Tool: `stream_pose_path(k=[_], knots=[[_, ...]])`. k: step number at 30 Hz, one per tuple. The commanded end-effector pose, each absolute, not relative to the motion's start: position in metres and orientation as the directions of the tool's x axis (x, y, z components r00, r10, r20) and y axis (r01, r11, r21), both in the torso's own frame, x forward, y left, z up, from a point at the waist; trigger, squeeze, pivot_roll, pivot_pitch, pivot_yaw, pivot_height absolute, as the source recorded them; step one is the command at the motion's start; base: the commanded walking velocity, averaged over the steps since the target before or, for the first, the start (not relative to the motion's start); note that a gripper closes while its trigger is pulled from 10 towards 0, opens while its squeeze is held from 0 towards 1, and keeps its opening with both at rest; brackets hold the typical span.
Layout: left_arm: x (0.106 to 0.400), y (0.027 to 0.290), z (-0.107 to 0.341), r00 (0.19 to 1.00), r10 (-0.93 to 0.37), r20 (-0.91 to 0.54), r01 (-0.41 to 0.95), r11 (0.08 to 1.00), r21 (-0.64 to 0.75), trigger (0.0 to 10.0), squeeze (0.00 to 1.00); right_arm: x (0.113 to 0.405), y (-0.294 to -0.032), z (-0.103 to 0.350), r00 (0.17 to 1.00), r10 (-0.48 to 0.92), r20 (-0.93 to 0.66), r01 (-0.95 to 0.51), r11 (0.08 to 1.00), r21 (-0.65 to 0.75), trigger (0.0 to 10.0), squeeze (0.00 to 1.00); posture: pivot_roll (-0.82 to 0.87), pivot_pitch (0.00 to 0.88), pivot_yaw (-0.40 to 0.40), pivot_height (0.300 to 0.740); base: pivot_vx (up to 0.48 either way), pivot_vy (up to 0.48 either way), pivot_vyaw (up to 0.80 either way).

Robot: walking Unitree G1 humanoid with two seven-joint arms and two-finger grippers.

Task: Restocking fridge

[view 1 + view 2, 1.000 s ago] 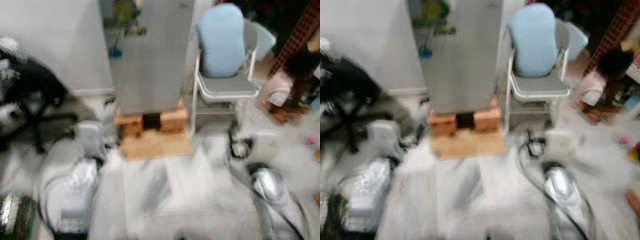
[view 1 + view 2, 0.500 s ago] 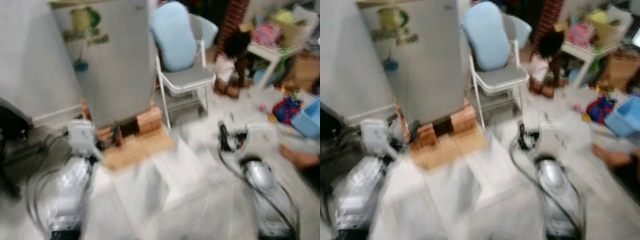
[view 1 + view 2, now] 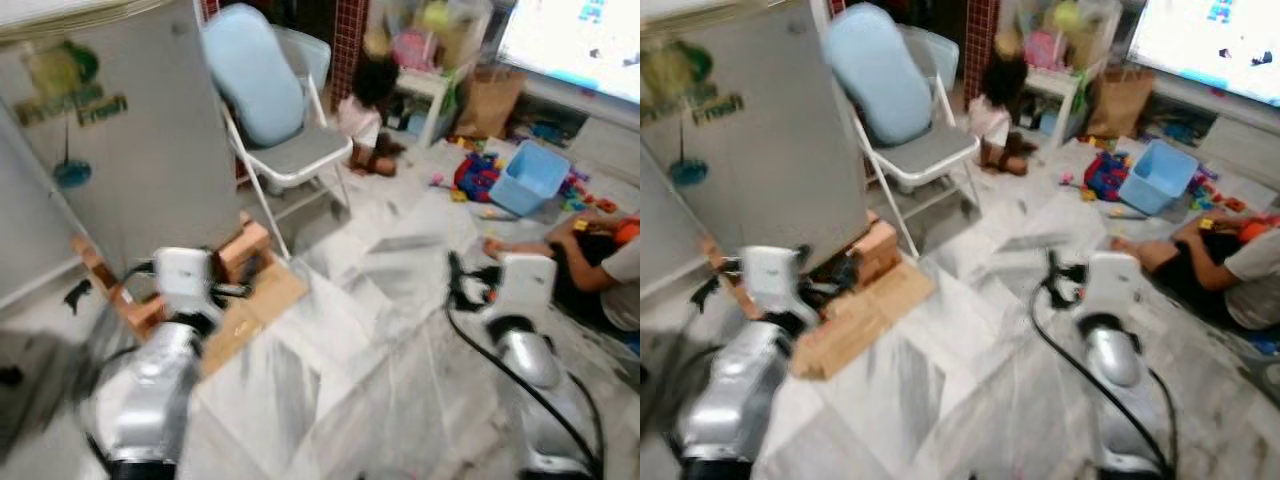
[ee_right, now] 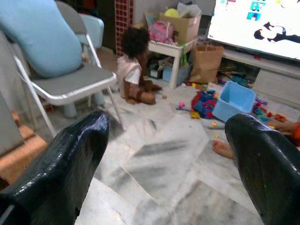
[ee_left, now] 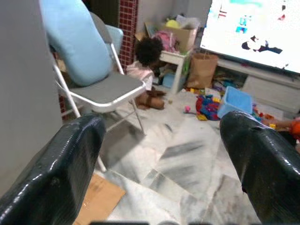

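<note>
The grey fridge stands at the left with its door closed, a green "Fresh" sticker on the front. It rests on orange bricks with a wooden board on the floor before it. My left gripper is held out low, a little in front of the fridge's base, open and empty. My right gripper is open too, held over bare marble floor with nothing between its fingers. The eye views are blurred.
A white folding chair with a blue cushion stands right of the fridge. A small person sits on the floor by a white table. Another person sits at the right. A blue bin and toys lie below a bright screen.
The camera has swung to the right: the fridge slid to the left of the picture, and the screen, blue bin and seated person came into view. Both arms have swung round with the camera.
</note>
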State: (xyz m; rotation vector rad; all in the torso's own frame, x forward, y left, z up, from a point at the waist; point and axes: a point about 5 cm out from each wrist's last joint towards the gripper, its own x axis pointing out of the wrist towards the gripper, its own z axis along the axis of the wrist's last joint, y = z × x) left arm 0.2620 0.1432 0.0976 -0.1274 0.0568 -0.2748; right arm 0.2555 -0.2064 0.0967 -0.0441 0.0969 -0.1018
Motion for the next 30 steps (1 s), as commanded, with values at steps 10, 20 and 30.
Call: stream_pose_path(k=[10,20,30], knots=[[0.26,0.154,0.097,0.967,-0.25,-0.053,0.243,0.964,-0.112,10.0,0.0,0.26,-0.199,0.102,0.994,-0.071,-0.079,0.068,0.997,-0.039,10.0,0.0,-0.01,0.0,-0.01,0.74,0.48,0.0,-0.8],[0.258,0.144,0.097,0.959,-0.279,-0.058,0.269,0.953,-0.137,10.0,0.0,0.262,-0.196,0.102,0.995,-0.066,-0.074,0.065,0.998,-0.027,10.0,0.0,-0.01,0.0,-0.003,0.74,0.472,0.0,-0.8],[0.262,0.146,0.098,0.957,-0.283,-0.065,0.272,0.952,-0.139,10.0,0.0,0.263,-0.196,0.102,0.995,-0.075,-0.073,0.074,0.997,-0.021,10.0,0.0,-0.01,0.0,0.003,0.74,0.3,0.347,-0.8]])
